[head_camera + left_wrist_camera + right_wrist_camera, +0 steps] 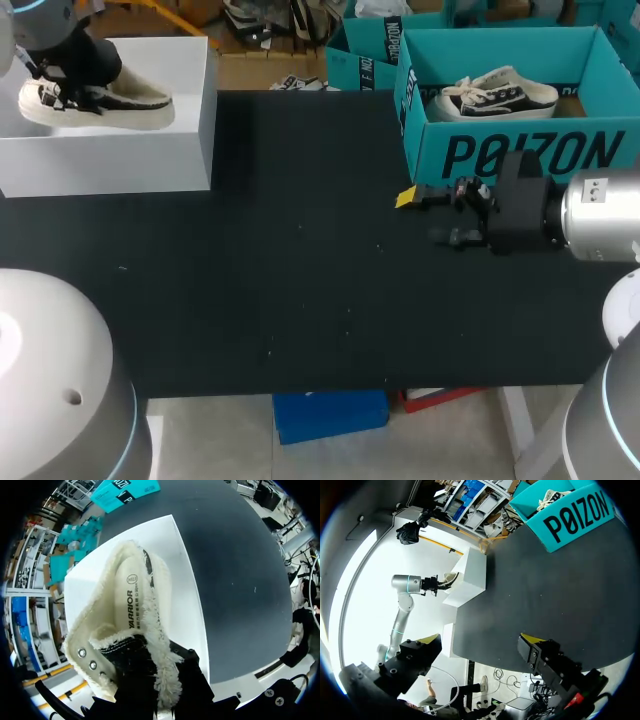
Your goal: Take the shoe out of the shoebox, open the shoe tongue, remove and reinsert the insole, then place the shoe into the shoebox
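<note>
Head view | shoe [95, 98] at open white box [110, 150], far left, long axis left-right | left gripper [45, 85] at its left end, holding it | right gripper [425, 217] wide open, empty, well apart by shoebox [520, 150]

A shoe [110, 100] with a black upper, cream fleece lining and cream sole is held at an open white box [120, 155], on a black table [300, 290]. The shoebox [520, 155] is teal with black lettering and holds a black sneaker [497, 96] with white laces and sole. The right gripper [480, 642] is black with bright yellow fingertips [532, 638].
</note>
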Available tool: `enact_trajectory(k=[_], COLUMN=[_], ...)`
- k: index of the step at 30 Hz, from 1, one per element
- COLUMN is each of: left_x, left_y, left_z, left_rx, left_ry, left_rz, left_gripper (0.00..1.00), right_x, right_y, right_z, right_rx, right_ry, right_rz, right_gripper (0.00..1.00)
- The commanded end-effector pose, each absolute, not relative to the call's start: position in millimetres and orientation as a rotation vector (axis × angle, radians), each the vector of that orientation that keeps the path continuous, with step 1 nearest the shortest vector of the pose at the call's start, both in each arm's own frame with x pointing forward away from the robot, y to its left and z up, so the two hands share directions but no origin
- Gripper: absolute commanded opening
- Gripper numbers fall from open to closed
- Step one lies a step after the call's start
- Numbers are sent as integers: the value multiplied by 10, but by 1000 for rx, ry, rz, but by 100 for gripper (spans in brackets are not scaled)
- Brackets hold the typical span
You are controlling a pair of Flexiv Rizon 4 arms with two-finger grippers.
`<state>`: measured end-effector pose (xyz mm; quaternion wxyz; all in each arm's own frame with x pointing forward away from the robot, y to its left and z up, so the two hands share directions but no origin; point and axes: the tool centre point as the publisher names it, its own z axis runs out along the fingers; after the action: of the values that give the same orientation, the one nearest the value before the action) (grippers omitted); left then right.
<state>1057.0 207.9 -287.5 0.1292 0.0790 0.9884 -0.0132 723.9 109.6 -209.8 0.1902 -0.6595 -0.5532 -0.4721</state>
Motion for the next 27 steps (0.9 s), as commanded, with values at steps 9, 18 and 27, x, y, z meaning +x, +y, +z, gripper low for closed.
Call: enact_trajectory(k=[9, 18, 27], left_x=[10494, 10500, 10522], left_y=[2067, 2092, 2148], left_z=[-3125, -3273, -3442], left_rx=[197, 181, 156], left_ry=[2880, 2904, 2934], left_rz=[-47, -69, -67], left_gripper=[0, 0, 0], right_x=[7244, 7244, 7244], right_y=[1099, 1099, 1099], right_z=[-2098, -2098, -2098], right_rx=[-1853, -1853, -1853], right_ry=[-1554, -1554, -1554], right_rz=[-1326, -1326, -1326], right_gripper=[100, 100, 100])
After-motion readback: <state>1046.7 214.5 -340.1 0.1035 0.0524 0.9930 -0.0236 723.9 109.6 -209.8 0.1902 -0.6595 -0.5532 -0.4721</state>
